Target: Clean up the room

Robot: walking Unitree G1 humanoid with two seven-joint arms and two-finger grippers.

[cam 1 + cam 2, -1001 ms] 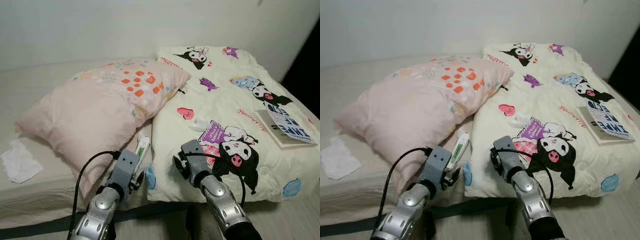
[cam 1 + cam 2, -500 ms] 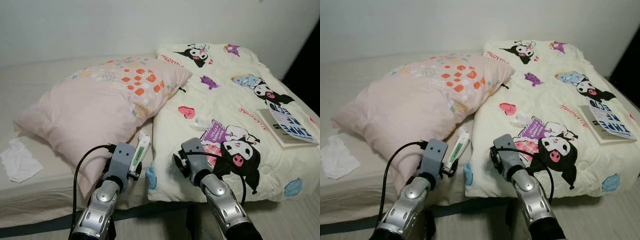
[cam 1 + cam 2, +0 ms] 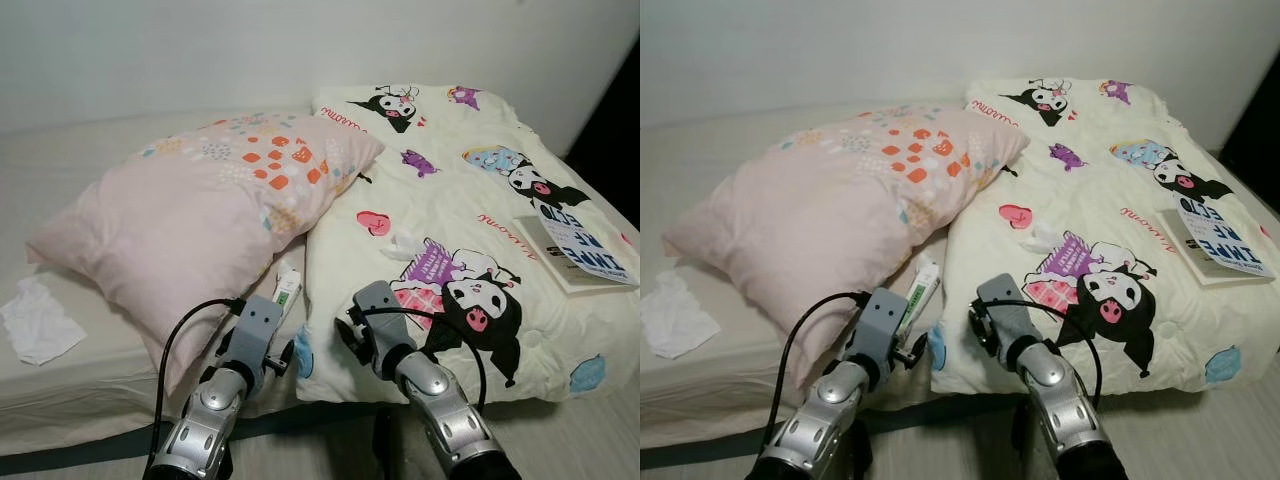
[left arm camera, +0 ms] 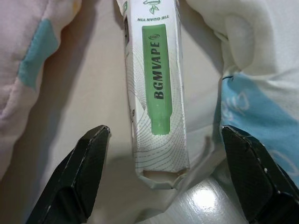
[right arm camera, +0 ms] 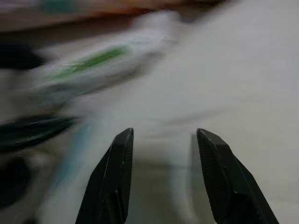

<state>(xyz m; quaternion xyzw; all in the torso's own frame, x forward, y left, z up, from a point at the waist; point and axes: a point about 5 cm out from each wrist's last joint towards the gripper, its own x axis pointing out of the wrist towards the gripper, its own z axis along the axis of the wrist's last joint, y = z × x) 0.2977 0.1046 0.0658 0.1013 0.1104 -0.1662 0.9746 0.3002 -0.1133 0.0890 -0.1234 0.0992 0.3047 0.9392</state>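
The left gripper point(image 4: 163, 179), lower than 1 second ago, holds its jaws wide apart astride the white-and-green box point(image 4: 156, 88) lying near the bed's front edge between pillow point(image 3: 190, 220) and quilt point(image 3: 470, 220), while the right gripper point(image 5: 163, 177) hangs open.

The bed point(image 3: 90, 370) is viewed from above its foot by both eye views, facing forward and down. The box point(image 4: 156, 88) is seen close by the left wrist view and, blurred, by the right wrist view.
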